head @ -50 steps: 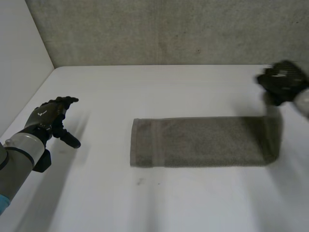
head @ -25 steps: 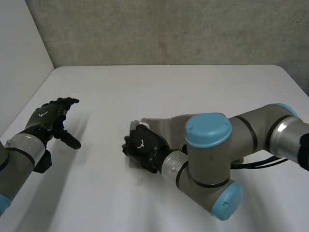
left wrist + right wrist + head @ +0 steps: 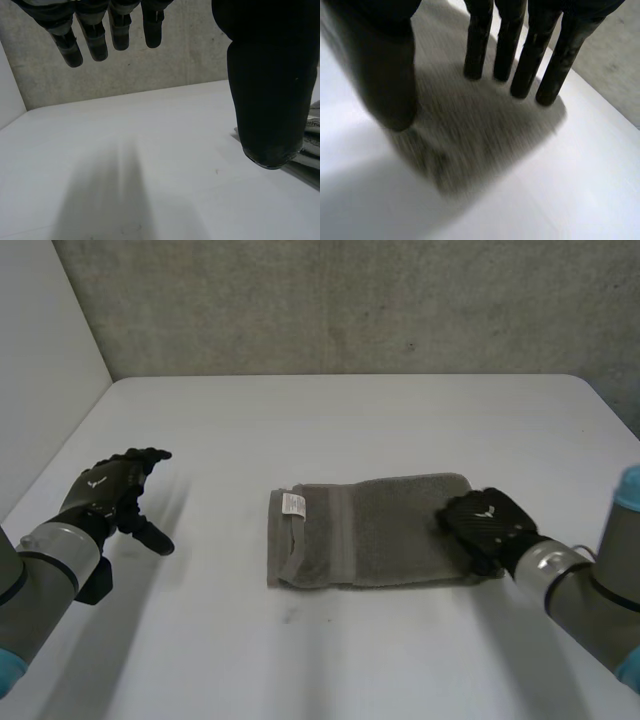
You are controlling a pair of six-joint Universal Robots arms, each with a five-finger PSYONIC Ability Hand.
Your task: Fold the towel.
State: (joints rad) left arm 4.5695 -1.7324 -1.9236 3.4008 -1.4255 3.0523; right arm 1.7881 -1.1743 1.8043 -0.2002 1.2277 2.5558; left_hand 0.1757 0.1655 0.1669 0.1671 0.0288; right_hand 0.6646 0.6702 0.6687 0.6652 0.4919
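A grey-brown towel (image 3: 380,530) lies folded in half in the middle of the white table (image 3: 300,420). Its loose ends, with a white label (image 3: 293,503), are stacked on the left and the fold is on the right. My right hand (image 3: 485,525) is moving fast at the folded right end. Its fingers (image 3: 480,40) are straight above the towel (image 3: 470,130), the thumb stands apart, and it holds nothing. My left hand (image 3: 110,485) hovers over bare table well left of the towel, with fingers (image 3: 107,30) straight. A corner of the towel (image 3: 311,145) shows beyond its thumb.
A concrete wall (image 3: 350,300) runs along the table's far edge. A pale side panel (image 3: 40,360) closes the left side. Bare table surrounds the towel in front, behind and to the left.
My right arm swept across to the towel's left end, let go and drew back to the right. The towel went from a long strip to half its length. The left hand barely shifted.
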